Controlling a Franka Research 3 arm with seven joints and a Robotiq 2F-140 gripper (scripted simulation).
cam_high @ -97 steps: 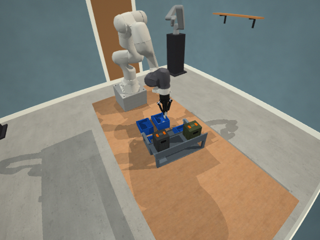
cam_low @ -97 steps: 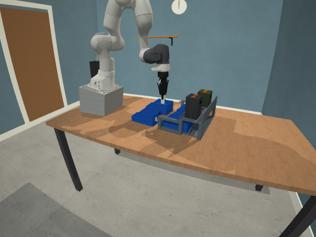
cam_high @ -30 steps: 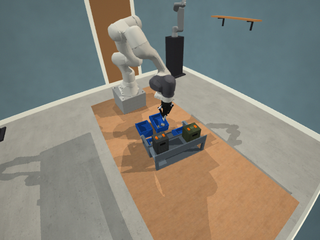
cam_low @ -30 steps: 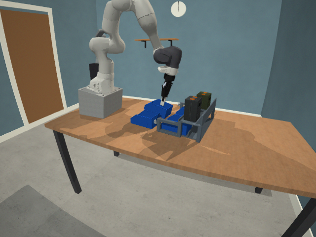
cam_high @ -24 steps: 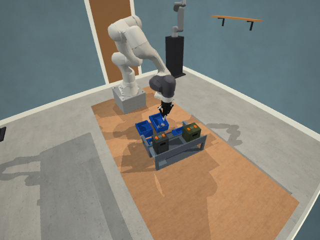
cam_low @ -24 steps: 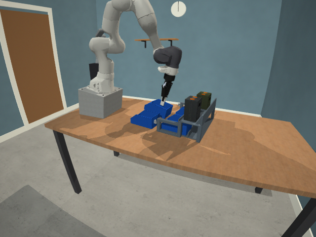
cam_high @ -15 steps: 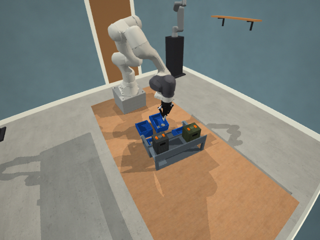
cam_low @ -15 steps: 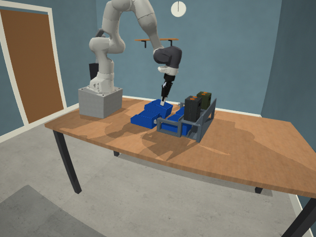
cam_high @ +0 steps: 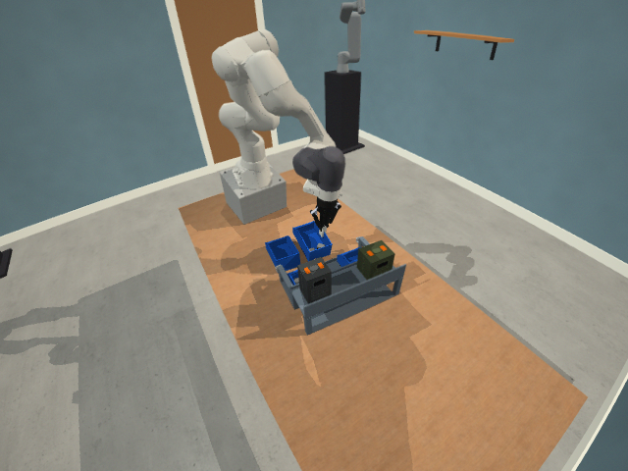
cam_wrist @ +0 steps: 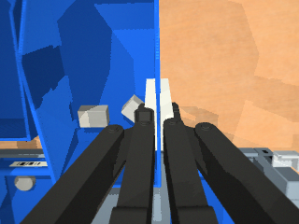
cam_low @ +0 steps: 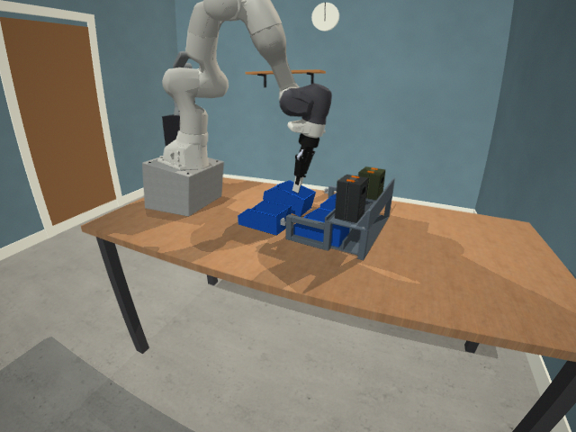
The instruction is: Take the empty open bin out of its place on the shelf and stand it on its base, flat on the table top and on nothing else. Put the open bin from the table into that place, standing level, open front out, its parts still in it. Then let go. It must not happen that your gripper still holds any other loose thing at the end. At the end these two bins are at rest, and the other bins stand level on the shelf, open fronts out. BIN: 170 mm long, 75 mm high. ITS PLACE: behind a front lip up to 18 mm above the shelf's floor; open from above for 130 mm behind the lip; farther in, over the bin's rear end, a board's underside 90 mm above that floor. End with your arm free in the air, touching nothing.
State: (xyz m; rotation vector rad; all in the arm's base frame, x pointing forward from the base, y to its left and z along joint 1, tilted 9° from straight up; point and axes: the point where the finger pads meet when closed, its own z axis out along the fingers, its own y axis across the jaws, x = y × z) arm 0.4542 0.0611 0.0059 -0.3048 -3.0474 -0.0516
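The open blue bin with grey parts (cam_high: 305, 237) (cam_low: 303, 202) (cam_wrist: 93, 70) is off the table, its end nearer the shelf over the shelf's edge in the wrist view. It looks tilted in the exterior view. My gripper (cam_high: 322, 233) (cam_low: 296, 186) (cam_wrist: 157, 92) is shut on its side wall, one pale fingertip inside and one outside. Light grey blocks (cam_wrist: 93, 117) lie inside it. The empty blue bin (cam_high: 282, 249) (cam_low: 261, 220) (cam_wrist: 10, 93) stands on the table beside it, in front of the shelf (cam_high: 354, 291) (cam_low: 377, 220). The fingers hide part of the shelf in the wrist view.
Blue bins (cam_high: 347, 257) stand in the shelf at its sides, with a gap between them. A dark grey case (cam_high: 315, 284) (cam_low: 351, 200) and a green case (cam_high: 375, 261) (cam_low: 374, 184) stand on top. The shelf's end posts and front rail (cam_wrist: 248, 152) are near the held bin.
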